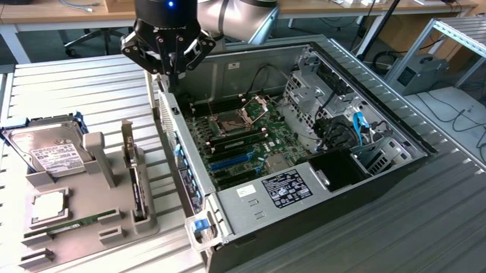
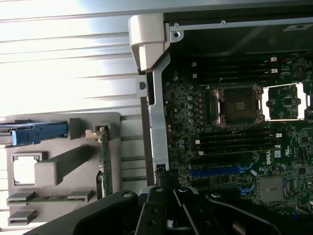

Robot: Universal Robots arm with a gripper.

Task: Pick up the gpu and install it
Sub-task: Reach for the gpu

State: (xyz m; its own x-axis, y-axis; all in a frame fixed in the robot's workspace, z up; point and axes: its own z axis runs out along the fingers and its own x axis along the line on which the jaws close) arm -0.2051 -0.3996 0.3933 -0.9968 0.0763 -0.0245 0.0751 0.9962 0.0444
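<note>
**Jaws shut and empty over computer case as gpu waits in its holder**

Jaws pressed together, with nothing between them, hang over an upper corner of the open computer case (image 1: 227, 68), above the edge of its slotted rear wall. The case lies on a ribbed metal table (image 1: 76, 91).

The gpu (image 1: 134, 170) has not been picked up. It stands on its long edge in a slot of the grey holder (image 1: 83, 233), just outside that same wall of the case, parallel to it and not touching it.

The pick-up looks best done with the jaws opened before they descend and centred over the card's top edge, clear of the bracket. They should close across the two flat faces. A straight upward draw should keep the card from binding in its slot or knocking the case wall close beside it.

The card reads as thin, flat and dark. A pale metal bracket strip stands upright at the end nearer the jaws. A silver hard drive (image 1: 49, 153) and a green memory stick (image 1: 79, 219) share the holder, farther from the case. Inside the case the motherboard (image 1: 243, 136) lies exposed.
</note>
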